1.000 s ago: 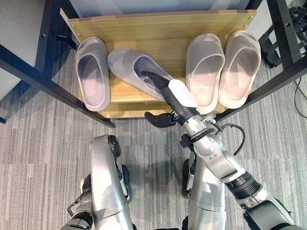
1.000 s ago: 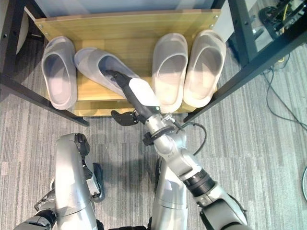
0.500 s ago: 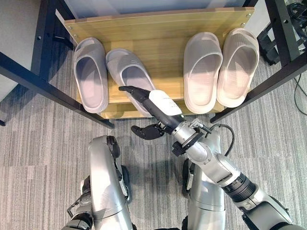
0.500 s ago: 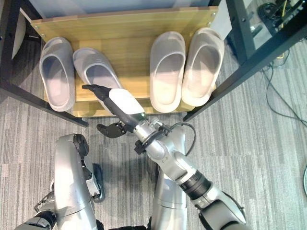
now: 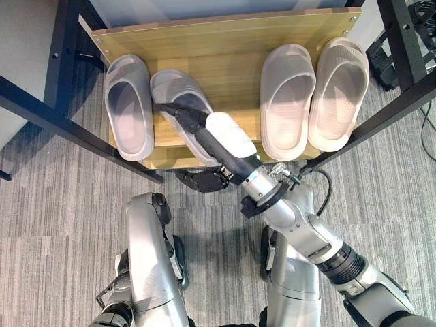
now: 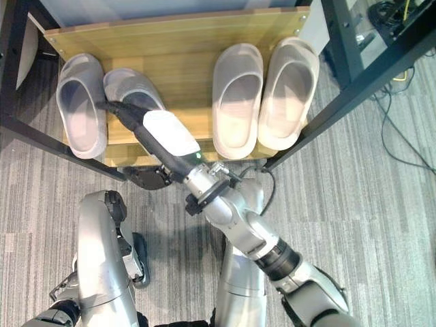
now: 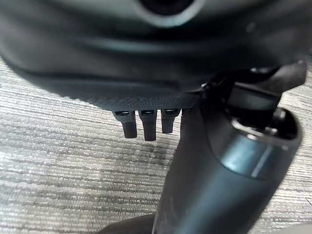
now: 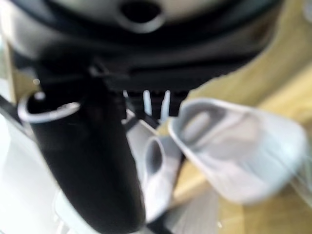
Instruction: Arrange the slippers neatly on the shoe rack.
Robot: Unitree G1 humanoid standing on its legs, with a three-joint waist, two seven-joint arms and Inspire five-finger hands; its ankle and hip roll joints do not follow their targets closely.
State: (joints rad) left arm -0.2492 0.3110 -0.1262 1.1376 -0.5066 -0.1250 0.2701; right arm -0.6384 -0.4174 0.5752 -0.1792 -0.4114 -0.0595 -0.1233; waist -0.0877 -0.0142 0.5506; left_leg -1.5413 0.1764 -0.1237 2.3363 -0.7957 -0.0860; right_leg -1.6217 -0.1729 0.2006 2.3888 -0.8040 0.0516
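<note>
Four pale slippers sit on the wooden shoe rack point(image 5: 225, 41). The right pair point(image 5: 315, 99) lies parallel, toes to the back, and looks finished. In the left pair, the outer slipper point(image 5: 128, 105) is straight, while the inner slipper point(image 5: 178, 102) is slightly angled toward it, the two nearly touching; squaring it up seems to be what remains. All are soft, ribbed, moulded slides. The right robot hand point(image 5: 187, 117) reaches across onto the inner slipper, fingers stretched out flat, gripping nothing. The left robot hand point(image 7: 146, 124) hangs over the carpet, fingers open, empty.
</note>
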